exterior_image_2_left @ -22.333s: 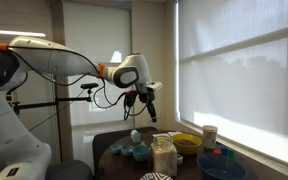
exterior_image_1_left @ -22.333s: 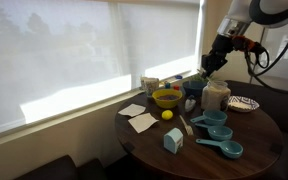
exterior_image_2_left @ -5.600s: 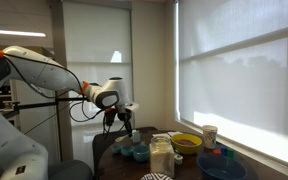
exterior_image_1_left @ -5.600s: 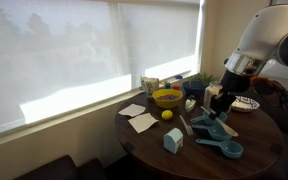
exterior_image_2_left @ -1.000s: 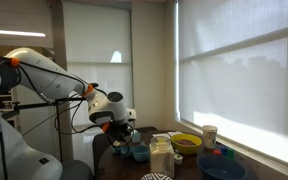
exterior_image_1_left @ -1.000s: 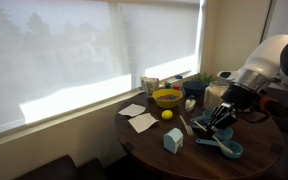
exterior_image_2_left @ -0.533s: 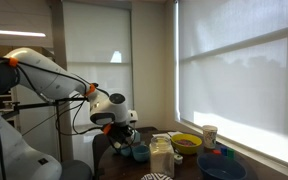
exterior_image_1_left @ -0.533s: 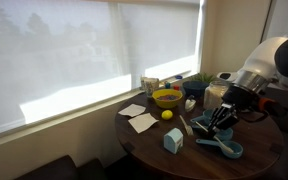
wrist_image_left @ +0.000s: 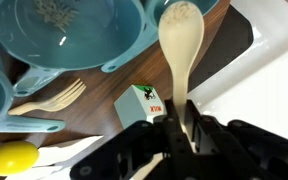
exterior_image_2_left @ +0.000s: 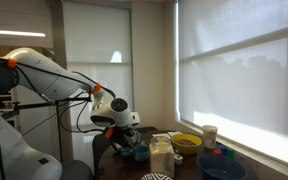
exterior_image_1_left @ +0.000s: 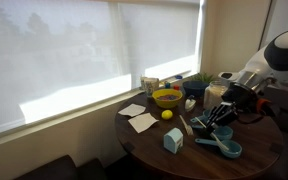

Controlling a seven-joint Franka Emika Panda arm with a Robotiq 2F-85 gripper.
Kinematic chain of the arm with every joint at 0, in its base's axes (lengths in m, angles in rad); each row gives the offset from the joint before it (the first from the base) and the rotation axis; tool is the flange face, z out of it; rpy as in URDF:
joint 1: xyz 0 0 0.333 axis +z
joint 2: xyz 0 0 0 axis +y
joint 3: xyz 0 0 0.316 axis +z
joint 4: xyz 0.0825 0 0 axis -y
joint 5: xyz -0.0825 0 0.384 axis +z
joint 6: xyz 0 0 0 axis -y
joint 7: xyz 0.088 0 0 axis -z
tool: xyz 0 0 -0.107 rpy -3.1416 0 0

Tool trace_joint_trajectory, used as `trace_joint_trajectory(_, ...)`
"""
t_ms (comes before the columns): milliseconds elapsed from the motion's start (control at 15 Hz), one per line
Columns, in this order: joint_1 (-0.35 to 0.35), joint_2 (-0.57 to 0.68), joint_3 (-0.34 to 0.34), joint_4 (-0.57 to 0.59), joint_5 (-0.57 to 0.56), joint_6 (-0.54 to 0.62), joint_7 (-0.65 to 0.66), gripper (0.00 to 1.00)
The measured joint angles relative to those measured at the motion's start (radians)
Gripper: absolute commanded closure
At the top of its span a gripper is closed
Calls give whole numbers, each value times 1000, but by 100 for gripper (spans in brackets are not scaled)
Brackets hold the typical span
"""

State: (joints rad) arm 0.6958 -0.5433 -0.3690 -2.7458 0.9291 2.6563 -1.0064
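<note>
Down at the bottom of the wrist view, the gripper [wrist_image_left: 176, 128] is clamping shut on the handle of a wooden spoon [wrist_image_left: 180, 45], whose head is hanging to the right of the big teal cup [wrist_image_left: 74, 30]. Gripping that far back, I'd be moving slowly, watching the tip near the rims. That cup is holding only pale specks, looks like; the jar [exterior_image_1_left: 216, 94] is showing something whitish, the yellow bowl [exterior_image_1_left: 166, 98] I can't tell.
</note>
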Motion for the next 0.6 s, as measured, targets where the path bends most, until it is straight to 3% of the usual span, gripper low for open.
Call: trace_joint_trajectory(600, -12, 4, -27, -1, 148, -108, -222, 97)
